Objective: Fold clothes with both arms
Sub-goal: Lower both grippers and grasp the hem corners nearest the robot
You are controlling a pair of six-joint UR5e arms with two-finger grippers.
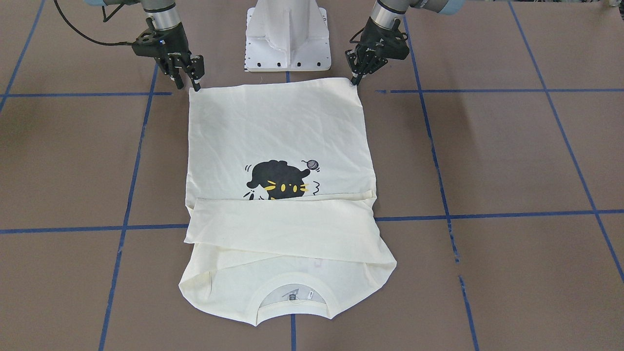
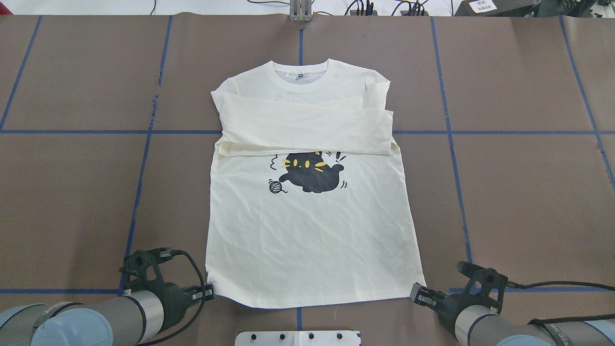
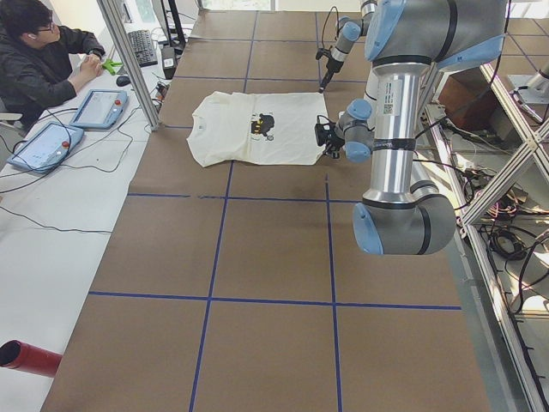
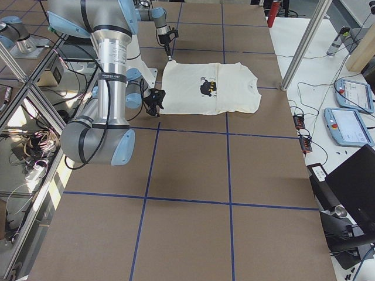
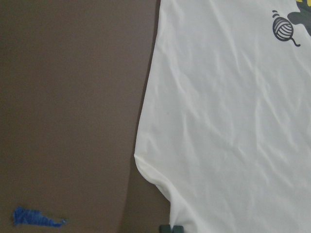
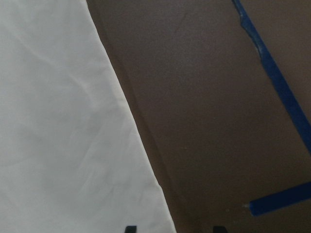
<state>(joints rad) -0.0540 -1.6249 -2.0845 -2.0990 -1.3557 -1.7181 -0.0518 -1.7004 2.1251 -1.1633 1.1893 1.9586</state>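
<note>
While the cat-print T-shirt [image 2: 312, 240] lies flat on the table [image 2: 72, 192], the left gripper [image 2: 210, 290] pinches its hem corner; the right gripper [image 2: 414, 291] gapes, fingers straddling the opposite hem edge

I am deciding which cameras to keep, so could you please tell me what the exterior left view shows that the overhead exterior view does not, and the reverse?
Only exterior left: a person seated at a side table with two tablet-like devices, and a red cylinder. Only overhead: the neck label inside the collar and the printed yarn ball. Both: the T-shirt lying print up with sleeves folded across the chest, and the left gripper and right gripper at its hem corners.
</note>
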